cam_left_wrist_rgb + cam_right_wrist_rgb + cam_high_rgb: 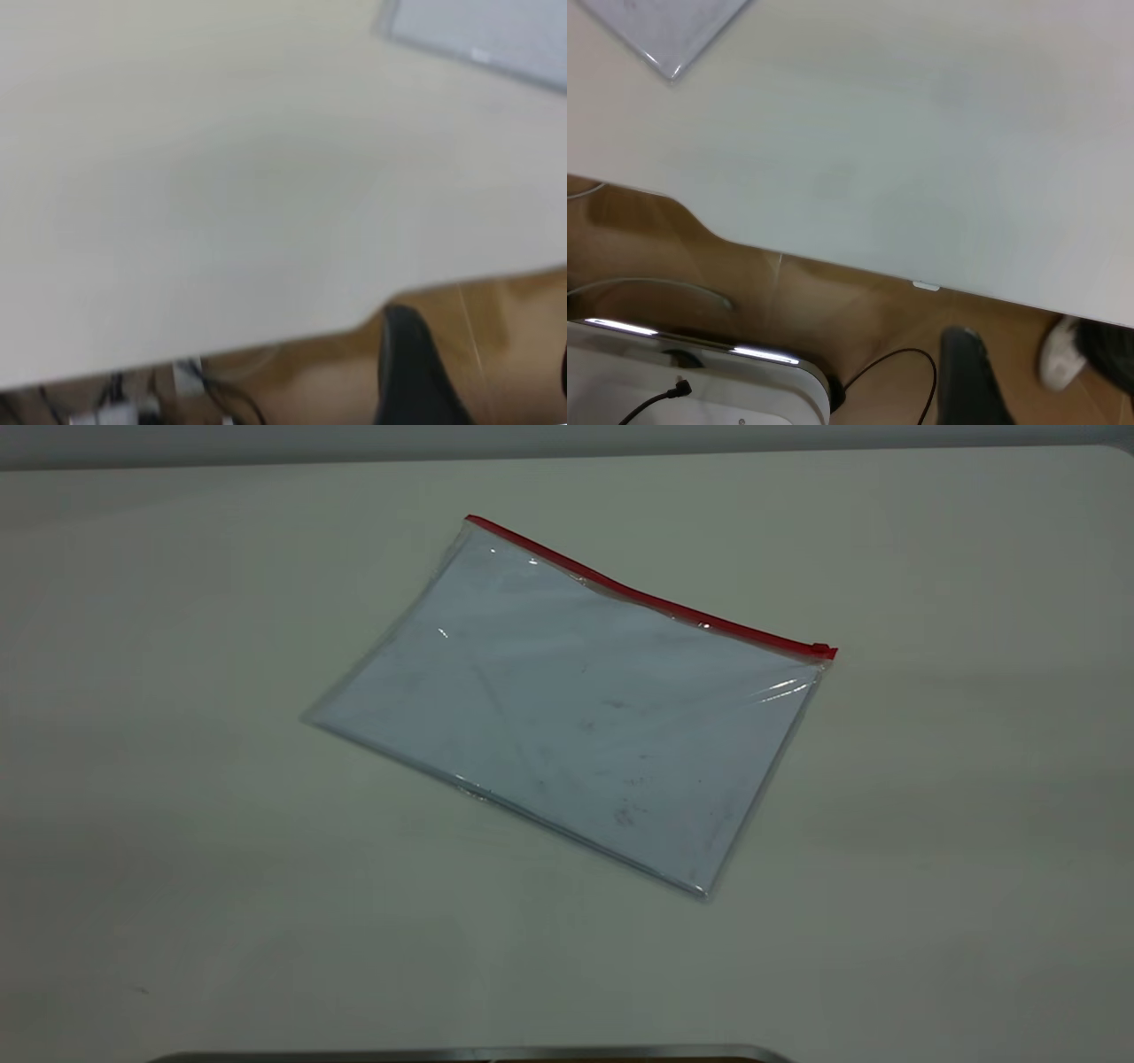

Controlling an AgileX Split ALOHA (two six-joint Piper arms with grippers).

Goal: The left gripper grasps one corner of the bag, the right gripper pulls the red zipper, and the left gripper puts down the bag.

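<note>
The bag, a flat clear pouch with a bluish sheen and smudges, lies flat on the white table. The red zipper runs along its far long edge, with the slider tab at the right end. Neither gripper shows in the exterior view. The left gripper hangs off the table's edge over the floor, with one black finger in view, open and empty. A bag corner shows far from it. The right gripper is also off the table, its finger over the floor, empty. Another bag corner lies far off.
A recess is cut into the table's front edge. Below the table, the right wrist view shows a white device with a black cable, and a white shoe. Cables hang under the table on the left side.
</note>
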